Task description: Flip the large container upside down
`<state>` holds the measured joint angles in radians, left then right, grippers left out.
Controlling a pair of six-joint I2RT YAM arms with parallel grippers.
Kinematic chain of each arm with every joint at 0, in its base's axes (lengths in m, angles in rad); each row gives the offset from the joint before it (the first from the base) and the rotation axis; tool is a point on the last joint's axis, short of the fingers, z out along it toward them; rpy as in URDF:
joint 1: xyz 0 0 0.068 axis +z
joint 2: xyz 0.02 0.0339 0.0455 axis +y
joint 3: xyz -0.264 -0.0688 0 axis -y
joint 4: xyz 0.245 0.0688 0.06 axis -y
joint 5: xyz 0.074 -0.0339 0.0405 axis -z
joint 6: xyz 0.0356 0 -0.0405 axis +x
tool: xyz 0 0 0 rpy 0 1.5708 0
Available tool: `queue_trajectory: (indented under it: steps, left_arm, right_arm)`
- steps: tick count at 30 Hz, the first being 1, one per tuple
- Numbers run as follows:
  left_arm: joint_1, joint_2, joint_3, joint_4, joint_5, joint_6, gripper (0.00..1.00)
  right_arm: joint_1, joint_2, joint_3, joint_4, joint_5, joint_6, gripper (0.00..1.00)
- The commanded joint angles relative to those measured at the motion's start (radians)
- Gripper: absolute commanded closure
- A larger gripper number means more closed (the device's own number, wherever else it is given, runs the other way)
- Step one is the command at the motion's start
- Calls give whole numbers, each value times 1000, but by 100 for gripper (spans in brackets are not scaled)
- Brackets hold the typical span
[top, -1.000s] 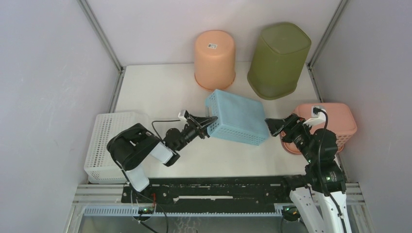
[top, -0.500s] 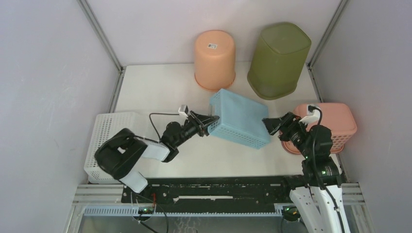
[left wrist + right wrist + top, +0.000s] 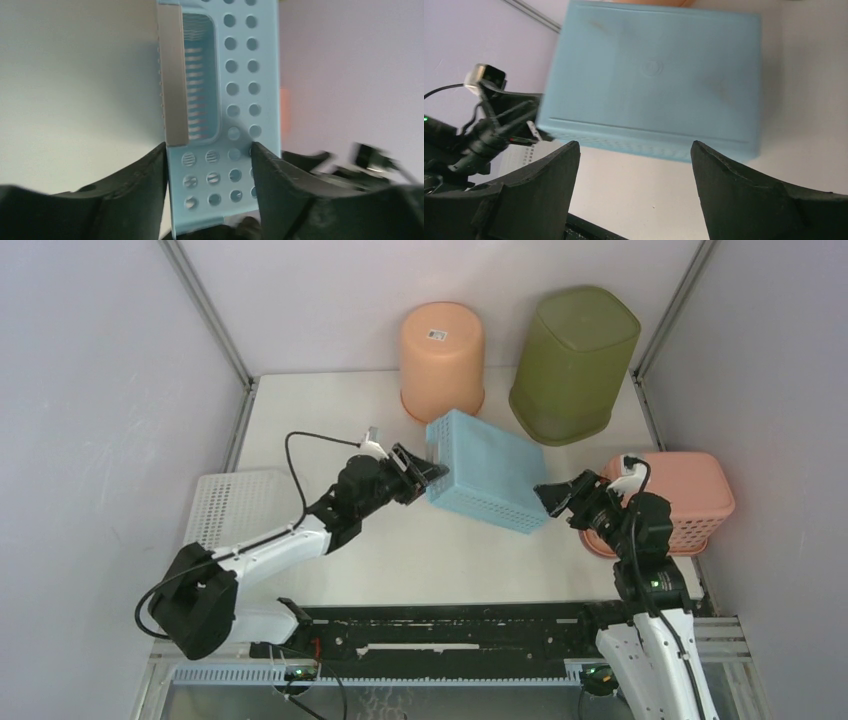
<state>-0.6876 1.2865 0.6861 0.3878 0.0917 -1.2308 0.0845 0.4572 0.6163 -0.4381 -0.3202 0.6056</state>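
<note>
The blue perforated container (image 3: 490, 475) lies in the middle of the table, slightly tilted, with its solid bottom facing up. My left gripper (image 3: 428, 478) is at its left end. In the left wrist view the end wall with the handle slot (image 3: 240, 75) stands between the spread fingers of the left gripper (image 3: 208, 147), and a thin gap shows beside the left finger. My right gripper (image 3: 548, 495) sits open just off the container's right near corner. In the right wrist view the container's bottom (image 3: 654, 75) fills the space ahead of the empty right gripper (image 3: 634, 145).
An orange bin (image 3: 442, 360) and a tall olive bin (image 3: 575, 360) stand upside down at the back. A pink basket (image 3: 690, 490) is at the right, behind my right arm. A white perforated basket (image 3: 225, 525) sits at the left edge.
The left arm has stretched out and carried the container's left end away from me. Its jaws have widened on the end wall. The right gripper has followed slightly leftward.
</note>
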Motion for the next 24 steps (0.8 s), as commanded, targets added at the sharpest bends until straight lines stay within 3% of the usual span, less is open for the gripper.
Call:
queue_trajectory:
  steps: [1, 6, 15, 24]
  left_arm:
    - [11, 92, -54, -415, -107, 232, 31]
    - [10, 116, -99, -366, -114, 223, 28]
    - [1, -37, -64, -542, -241, 292, 28]
    - [-3, -264, 108, -839, -374, 427, 29]
  right_arm:
    - [-7, 16, -13, 91, -36, 13, 10]
    - [-9, 32, -36, 117, -58, 20, 11]
    - [2, 156, -75, 193, -77, 35, 11]
    - [278, 434, 36, 165, 245, -82, 13]
